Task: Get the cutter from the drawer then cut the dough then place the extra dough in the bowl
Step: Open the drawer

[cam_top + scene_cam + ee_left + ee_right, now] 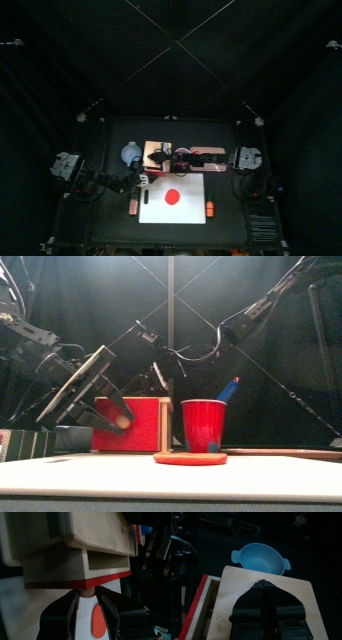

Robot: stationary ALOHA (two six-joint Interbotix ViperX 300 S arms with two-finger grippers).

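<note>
Bowl (130, 153): blue-grey, round, smooth, two small handles; beyond the right gripper (264, 583) tips. Wooden box (238, 592): pale, grained, red drawer front (80, 581); left gripper (87, 594) jaws narrow, clamped on the drawer knob (87, 589); right jaws pressed together on its top. Dough (190, 458): flat red disc on white cutting board (152, 210), near the left jaws. Red cup (203, 424): smooth cylinder holding blue toy knife (230, 388), right of both grippers

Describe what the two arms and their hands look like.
Both arms are black and jointed, with black cables looping along them. The left arm ends in the left hand, which has two black jaws that show grey from outside in the front view. The right arm carries the right hand, which has two tapering black jaws.
</note>
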